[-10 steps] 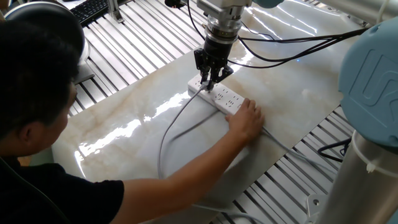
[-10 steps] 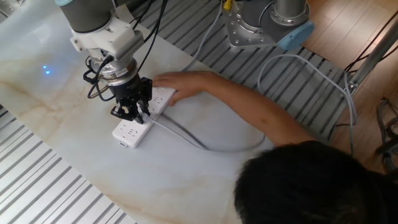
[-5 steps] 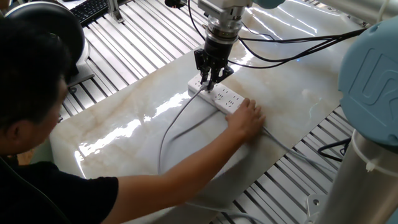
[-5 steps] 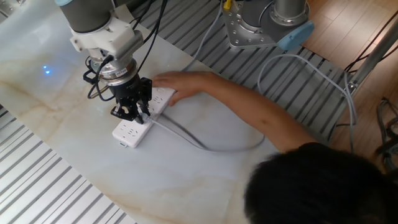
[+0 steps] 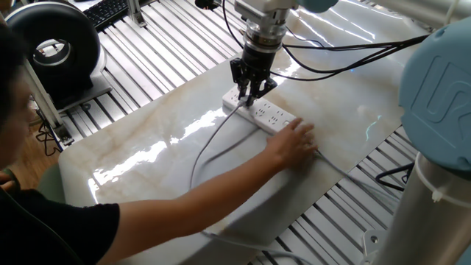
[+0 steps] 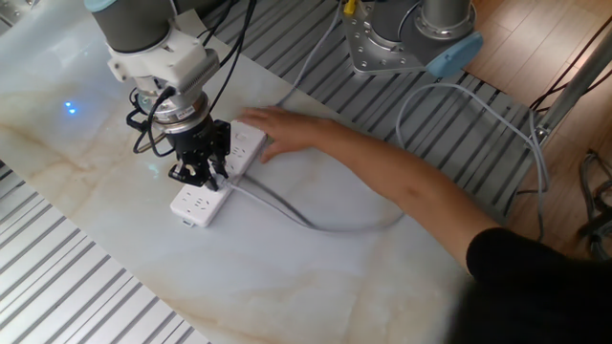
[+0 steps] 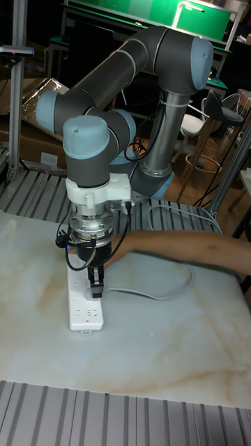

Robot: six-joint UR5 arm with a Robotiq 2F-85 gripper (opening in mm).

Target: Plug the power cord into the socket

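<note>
The gripper (image 5: pixel 248 96) points straight down, its fingers clenched on the plug end of the power cord (image 5: pixel 208 143), directly over the socket (image 6: pixel 212 182). Under it spreads the marble table (image 5: pixel 147 140). A person's hand (image 5: pixel 294 140) rests on the socket's end farther from the gripper, away from its free end. The socket lies flat beneath the fingertips. From the gripper the power cord trails off across the table in a loose curve.

Plug (image 6: pixel 216 172) hidden between jaws
</note>
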